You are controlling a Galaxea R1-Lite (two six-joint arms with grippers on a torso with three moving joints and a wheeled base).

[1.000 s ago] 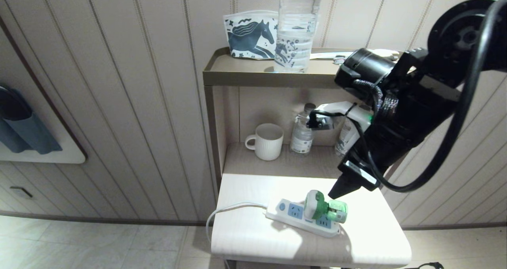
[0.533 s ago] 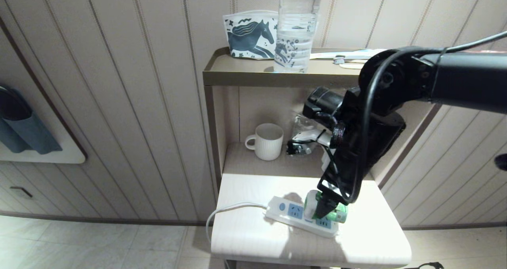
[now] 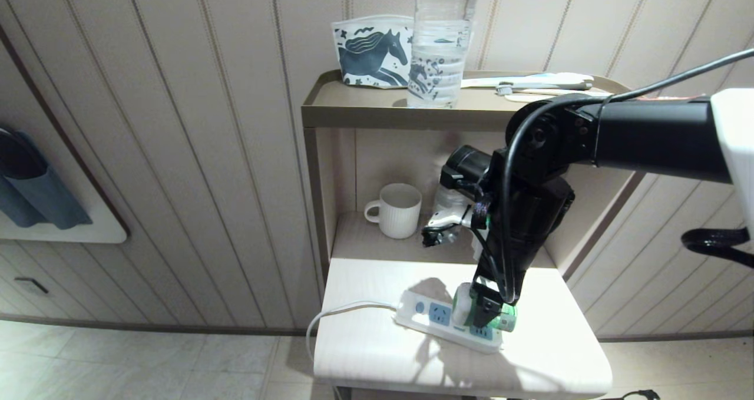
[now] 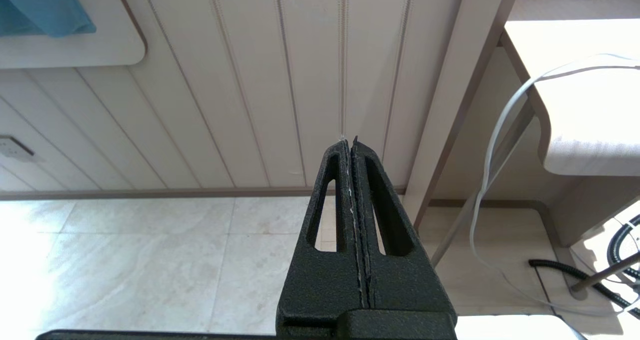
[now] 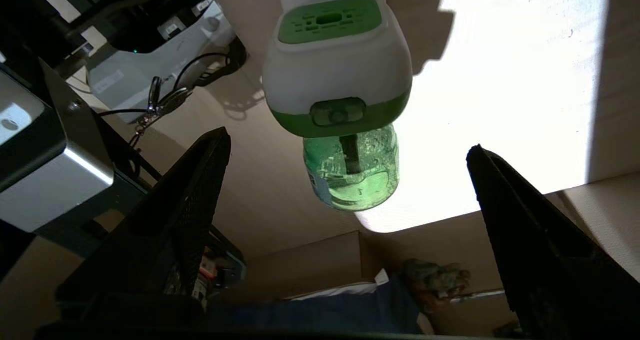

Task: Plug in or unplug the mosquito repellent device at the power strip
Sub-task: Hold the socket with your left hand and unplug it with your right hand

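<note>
My right gripper (image 3: pixel 484 310) hangs directly over the mosquito repellent device (image 3: pixel 471 306), pointing down, with its fingers (image 5: pixel 190 205) spread wide and nothing between them; the right wrist view shows the white head and green bottle centred in the gap, neither finger touching it. The device sits plugged into the power strip (image 3: pixel 447 323), on the socket toward the strip's right end, its bottle lying out toward the right edge of the white table (image 3: pixel 377 353). The strip lies near the front of the table, slanted, with its cord running off the left edge. I judge the wide spread is meant to straddle the rounded head so I can close on its sides and pull it straight out; the strip is loose on the table, so it may lift with the device if I pull. My left gripper (image 4: pixel 353 190) is parked low beside the table, off its left edge, its fingers pressed together and empty, facing the wall panels. On the shelf behind stand a mug (image 3: pixel 397 210) and a water bottle (image 3: pixel 440 40) on top, well clear of my reach.
</note>
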